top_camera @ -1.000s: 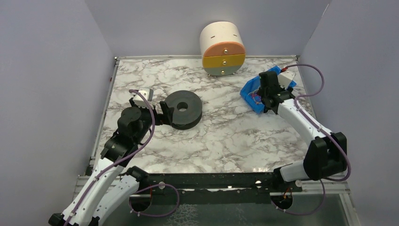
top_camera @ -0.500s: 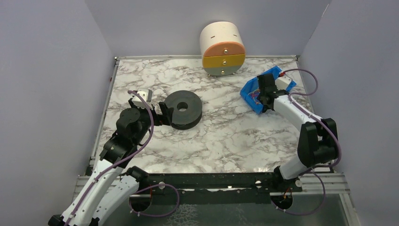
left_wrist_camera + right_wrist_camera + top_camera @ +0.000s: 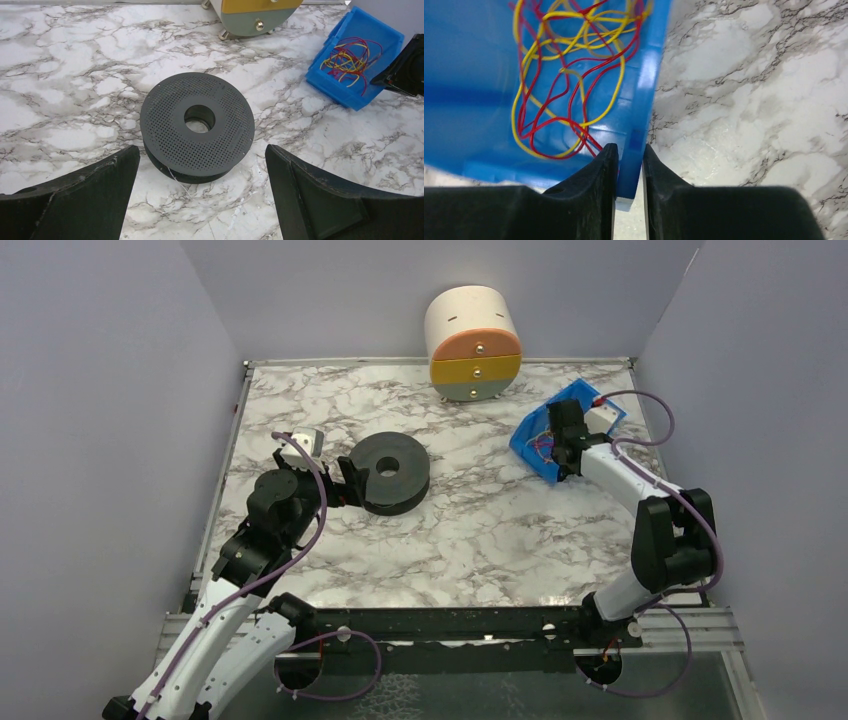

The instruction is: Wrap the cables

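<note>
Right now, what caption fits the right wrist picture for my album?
The right gripper pinches the blue bin by its wall, red and yellow cables tangled inside.

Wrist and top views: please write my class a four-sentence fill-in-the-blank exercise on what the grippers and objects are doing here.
1. The right gripper pinches the wall of the ___ bin.
2. The bin holds thin red and ___ cables.
3. The left gripper stands wide ___, facing the black spool.
4. The round drawer unit at the back shows ___ knobs.

Missing words: blue; yellow; open; three.
</note>
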You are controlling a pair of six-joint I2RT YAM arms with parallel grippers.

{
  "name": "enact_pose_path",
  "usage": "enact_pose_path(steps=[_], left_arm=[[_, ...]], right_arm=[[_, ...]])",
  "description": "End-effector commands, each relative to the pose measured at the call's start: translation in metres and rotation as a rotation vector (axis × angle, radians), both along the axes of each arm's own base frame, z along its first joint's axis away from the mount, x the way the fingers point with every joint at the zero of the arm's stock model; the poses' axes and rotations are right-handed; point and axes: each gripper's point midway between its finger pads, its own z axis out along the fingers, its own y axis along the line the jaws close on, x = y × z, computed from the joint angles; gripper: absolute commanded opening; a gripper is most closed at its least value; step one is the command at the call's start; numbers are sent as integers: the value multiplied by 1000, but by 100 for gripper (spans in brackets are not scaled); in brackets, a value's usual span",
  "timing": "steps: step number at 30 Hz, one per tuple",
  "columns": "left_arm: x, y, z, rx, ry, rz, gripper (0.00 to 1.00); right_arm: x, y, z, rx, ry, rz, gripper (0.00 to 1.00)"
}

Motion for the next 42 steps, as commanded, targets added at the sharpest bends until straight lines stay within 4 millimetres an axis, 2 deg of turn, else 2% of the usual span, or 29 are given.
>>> enact_pose_path(steps=[1,4,6,12,18,27,31,38,42], left_arm=[[0,-4,4,-14,-18,-21,99],[0,-4,4,-15,-17,-21,99],[0,-4,4,-15,-17,-20,99],[0,-4,4,-15,-17,-20,99],[0,-4,5,-16,-18,-21,99],[2,-5,1,-11,-4,-23,99],[3,-4,-1,-8,2,-18,99],[7,-4,-7,-2,21,-13,99],[8,-5,-10,2,33,-16,99]], right_arm=[[1,-2,4,3,-18,5,19],[0,1,4,14,-17,27,5],[-1,4,5,26,-19,45,1],[-8,14,13,54,-32,133,1],[-19,34,26,118,-62,289,1],[-40,69,61,144,-142,530,1],[-49,83,68,115,-163,631,1],[-49,92,67,94,-172,656,1],[-43,95,57,92,-149,638,1]])
